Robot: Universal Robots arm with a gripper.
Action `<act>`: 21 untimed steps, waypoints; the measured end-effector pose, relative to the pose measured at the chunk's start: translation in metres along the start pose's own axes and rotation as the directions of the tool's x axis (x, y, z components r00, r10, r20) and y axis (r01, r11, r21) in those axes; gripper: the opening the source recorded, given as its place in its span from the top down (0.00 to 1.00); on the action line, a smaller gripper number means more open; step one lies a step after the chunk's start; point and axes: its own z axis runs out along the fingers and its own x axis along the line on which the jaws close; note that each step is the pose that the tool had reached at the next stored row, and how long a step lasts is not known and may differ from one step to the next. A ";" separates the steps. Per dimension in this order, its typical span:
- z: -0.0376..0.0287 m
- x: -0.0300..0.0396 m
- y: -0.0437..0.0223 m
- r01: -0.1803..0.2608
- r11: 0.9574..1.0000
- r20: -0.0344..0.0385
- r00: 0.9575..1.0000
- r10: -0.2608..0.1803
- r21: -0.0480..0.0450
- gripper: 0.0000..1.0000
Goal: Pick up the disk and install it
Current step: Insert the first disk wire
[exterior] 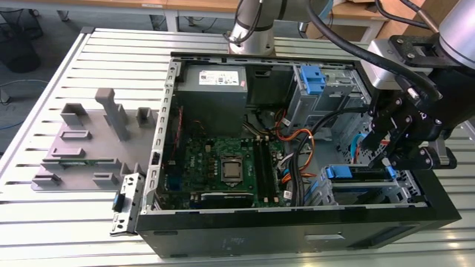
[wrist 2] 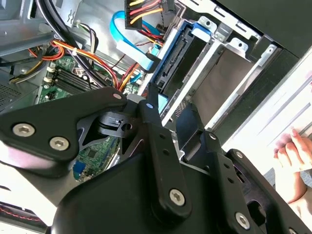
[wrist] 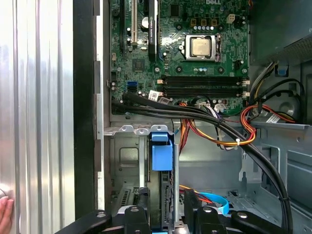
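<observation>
Your gripper (exterior: 386, 163) hangs over the drive cage (exterior: 406, 179) at the exterior view's right end of the open computer case (exterior: 297, 231). The disk (exterior: 347, 172) stands on edge in that cage, blue frame showing along its top. In the first wrist view the gripper (wrist: 165, 212) is above the disk (wrist: 162, 157), its open fingers clear of it. Orange and black cables (wrist: 229, 136) run between cage and motherboard (wrist: 195, 48). A person's hand (wrist: 4, 213) shows by the slatted table (wrist: 44, 122).
</observation>
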 end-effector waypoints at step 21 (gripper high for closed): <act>0.0019 -0.0112 -0.0001 0.000 1.000 0.000 1.000 0.000 0.000 0.58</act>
